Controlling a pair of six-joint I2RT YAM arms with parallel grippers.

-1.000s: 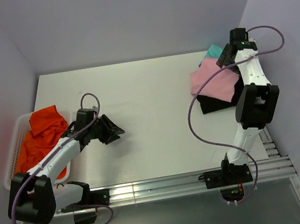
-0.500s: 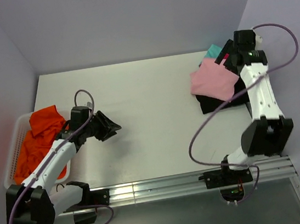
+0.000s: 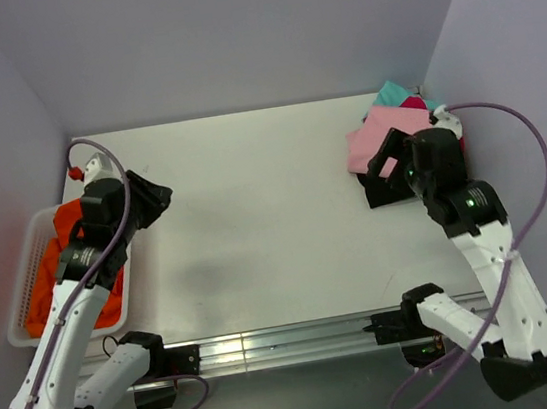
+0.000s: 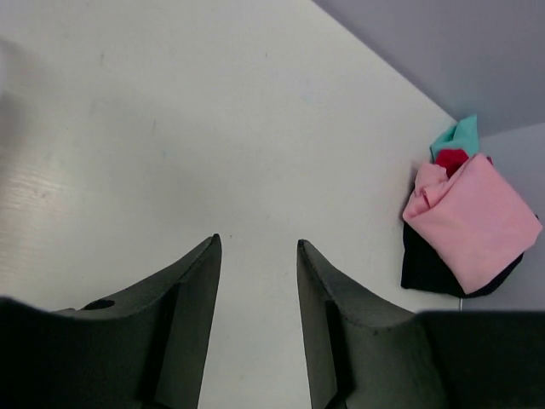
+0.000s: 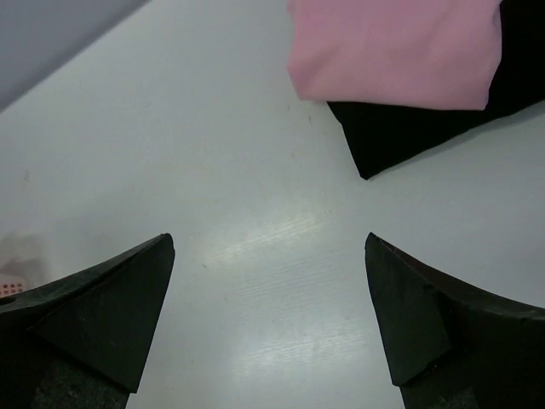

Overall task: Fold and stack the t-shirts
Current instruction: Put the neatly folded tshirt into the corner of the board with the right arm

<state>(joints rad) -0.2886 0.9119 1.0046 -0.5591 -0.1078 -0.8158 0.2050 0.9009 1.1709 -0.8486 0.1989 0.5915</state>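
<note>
A folded stack sits at the table's back right: a light pink t-shirt lies on a black one, with a teal one and a magenta one behind. The stack also shows in the left wrist view, pink over black, and in the right wrist view, pink over black. An orange t-shirt lies crumpled in the basket. My left gripper is open and empty over the table's left edge. My right gripper is wide open and empty, just in front of the stack.
A white plastic mesh basket stands at the table's left edge under my left arm. Lilac walls close in the back and both sides. An aluminium rail with the arm bases runs along the near edge.
My left arm has lifted and swung a little back and to the left. My right gripper has drawn back from over the back of the stack to its near side.
</note>
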